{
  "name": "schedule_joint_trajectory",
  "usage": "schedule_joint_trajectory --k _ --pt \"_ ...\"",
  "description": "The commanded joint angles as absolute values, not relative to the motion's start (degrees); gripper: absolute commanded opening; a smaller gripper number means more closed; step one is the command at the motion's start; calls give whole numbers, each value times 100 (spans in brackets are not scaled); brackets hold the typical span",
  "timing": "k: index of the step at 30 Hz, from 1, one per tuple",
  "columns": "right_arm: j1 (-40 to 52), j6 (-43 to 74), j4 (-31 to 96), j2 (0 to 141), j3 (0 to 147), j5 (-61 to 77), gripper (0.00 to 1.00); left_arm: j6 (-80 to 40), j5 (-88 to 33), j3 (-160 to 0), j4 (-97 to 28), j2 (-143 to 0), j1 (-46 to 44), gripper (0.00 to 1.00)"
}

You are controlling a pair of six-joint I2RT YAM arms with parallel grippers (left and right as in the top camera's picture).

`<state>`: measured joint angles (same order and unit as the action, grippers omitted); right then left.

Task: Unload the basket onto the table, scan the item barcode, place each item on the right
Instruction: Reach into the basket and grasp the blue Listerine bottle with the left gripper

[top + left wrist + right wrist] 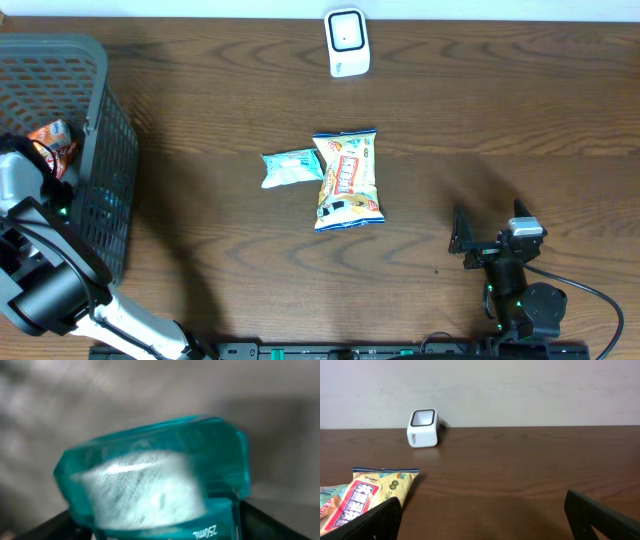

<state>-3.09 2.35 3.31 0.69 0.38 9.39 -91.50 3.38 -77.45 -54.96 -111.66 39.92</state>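
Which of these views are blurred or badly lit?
Left wrist: the teal container fills the lower middle, fairly sharp, the background smeared by blur. Overhead: sharp, with soft arm shadows on the wooden table. Right wrist: sharp, with the scanner and snack packet crisp under even light.

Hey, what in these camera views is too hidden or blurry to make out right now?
Left wrist view: the background is motion-blurred and the teal container fills the lower middle of the frame; no barcode is readable, and whether the left claw grips it is unclear.
Overhead: the yellow snack bag has print too small to find a barcode.
Right wrist view: that bag is cut off by the left edge.
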Motion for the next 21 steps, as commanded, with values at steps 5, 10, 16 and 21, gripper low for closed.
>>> schedule_joint_trajectory --k 5,10,16,21 --pt "-305 272 353 34 34 937 99 -8195 729 -7559 -5450 -11306 4010 65" --pt "-305 272 353 34 34 937 99 -7644 709 -7566 -5380 -11295 4012 64" --pt "-305 272 353 34 34 934 99 -7000 620 -7728 -5280 -11087 4012 62" --pt "-305 272 353 34 34 937 99 -6676 429 -7979 -5273 -10578 4012 59"
